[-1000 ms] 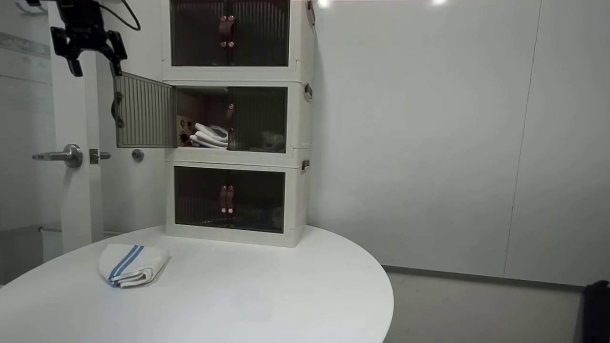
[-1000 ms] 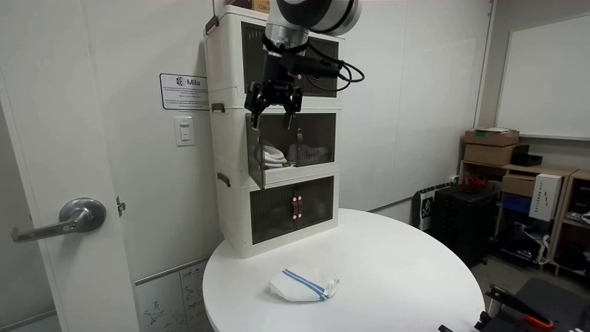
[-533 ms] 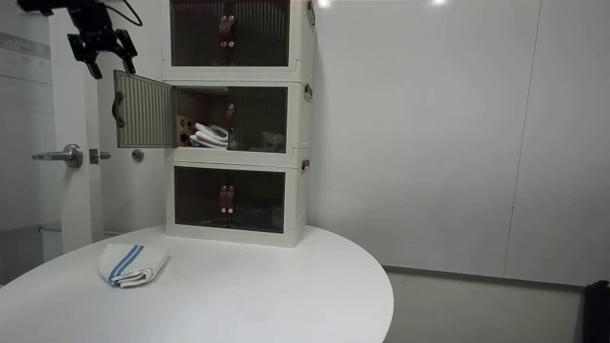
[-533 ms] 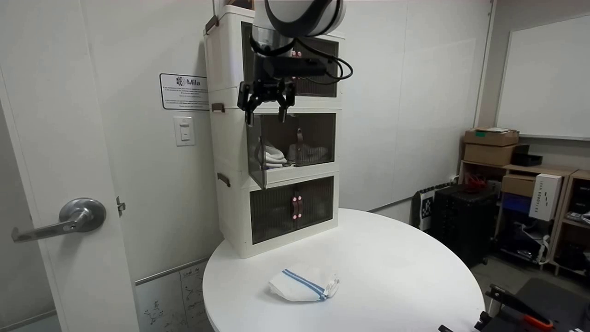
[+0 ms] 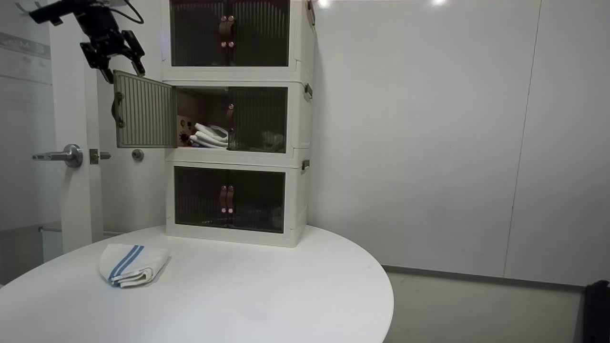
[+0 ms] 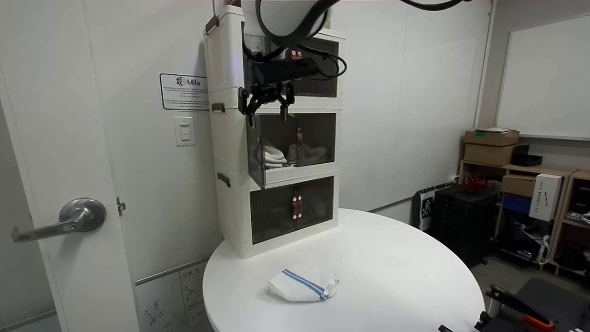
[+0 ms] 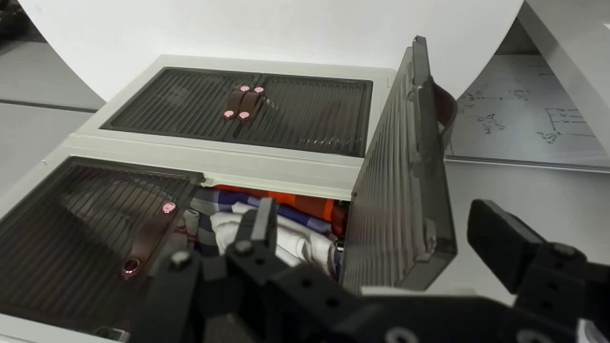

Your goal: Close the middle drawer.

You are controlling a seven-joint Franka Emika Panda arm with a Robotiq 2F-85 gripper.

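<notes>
The middle drawer [image 5: 259, 116] is the centre unit of the white-framed stack. Its grey ribbed front panel [image 5: 145, 112] stands swung open on its side hinge, with folded white cloth [image 5: 209, 136] showing inside; the panel also shows in an exterior view [image 6: 256, 152]. Its dark right-hand door is shut. My gripper [image 5: 125, 76] is open and empty at the panel's top edge; it also shows in an exterior view [image 6: 268, 121]. In the wrist view, the panel [image 7: 395, 181] appears between the two spread fingers [image 7: 373, 212], with gaps on both sides. I cannot tell any contact.
The top unit [image 5: 257, 33] and bottom unit [image 5: 257, 200] have shut doors. The stack stands on a round white table [image 5: 267, 295]. A folded white towel with blue stripes [image 5: 133, 266] lies on the table. A room door with a lever handle [image 6: 83, 216] stands beside the stack.
My gripper has moved toward the panel, rightward in an exterior view, and has tilted so that its fingers now sit around the panel's top edge. The panel and towel have not moved.
</notes>
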